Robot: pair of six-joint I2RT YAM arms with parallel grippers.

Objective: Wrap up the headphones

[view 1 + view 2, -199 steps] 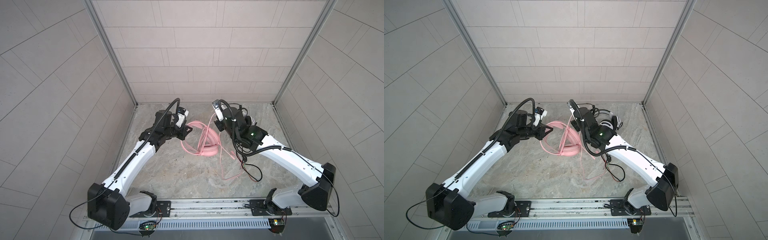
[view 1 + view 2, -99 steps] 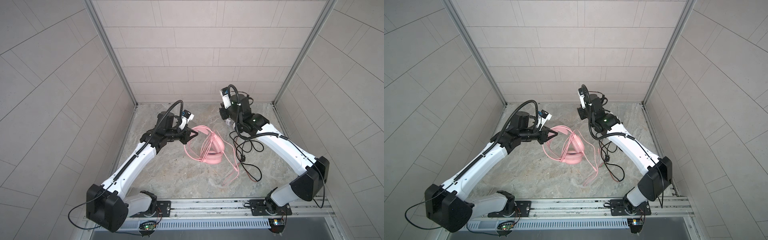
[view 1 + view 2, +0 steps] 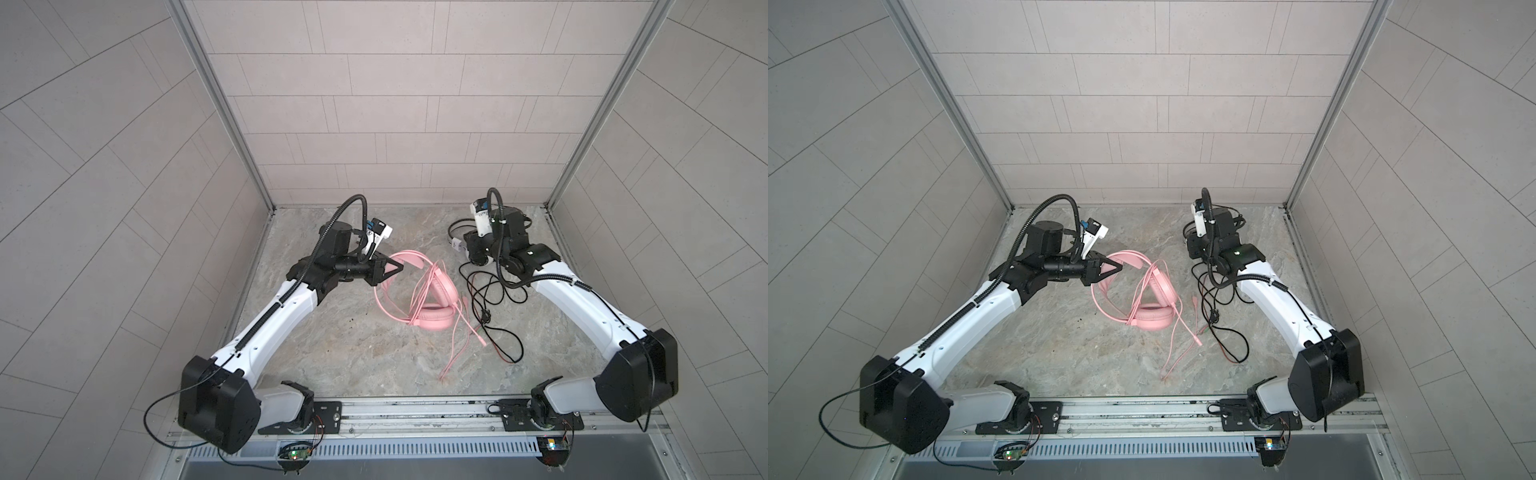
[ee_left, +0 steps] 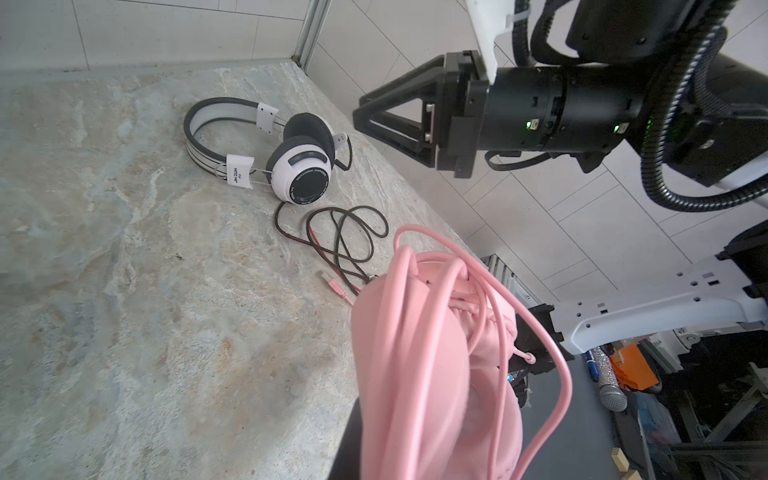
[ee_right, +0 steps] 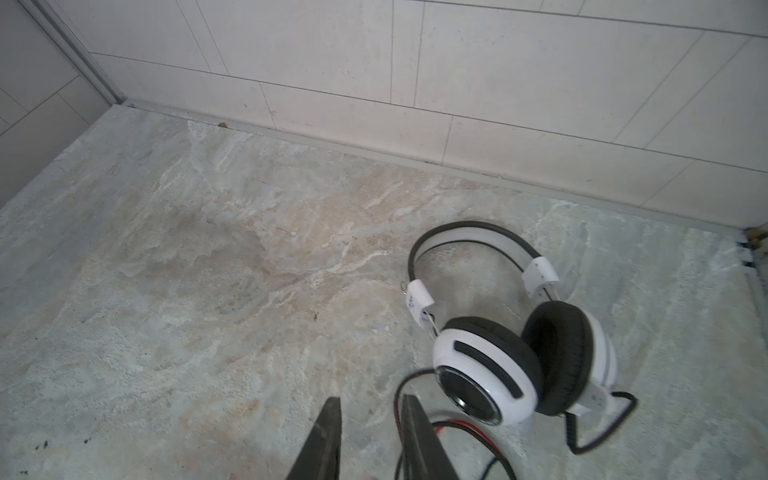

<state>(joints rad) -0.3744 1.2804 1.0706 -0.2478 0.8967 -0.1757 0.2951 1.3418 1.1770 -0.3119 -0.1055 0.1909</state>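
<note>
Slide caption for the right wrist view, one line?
Right gripper, jaws apart, low over the stone table beside white-and-black headphones lying near the back wall.

both top views look down from high over the metal front rail (image 3: 415, 409) toward the pale tiled back wall (image 3: 395, 116); i get the whole marbled stone floor (image 3: 1079, 353). my left wrist camera sits tight against the pink over-ear headset (image 4: 415, 374), facing the white-and-black over-ear headset (image 4: 299, 174); my right wrist camera shares that one, close, angled down.

Bare floor (image 3: 332, 353) front-L; blk cable (image 3: 484, 327) tangle just R of pink headset (image 3: 432, 322)
</note>
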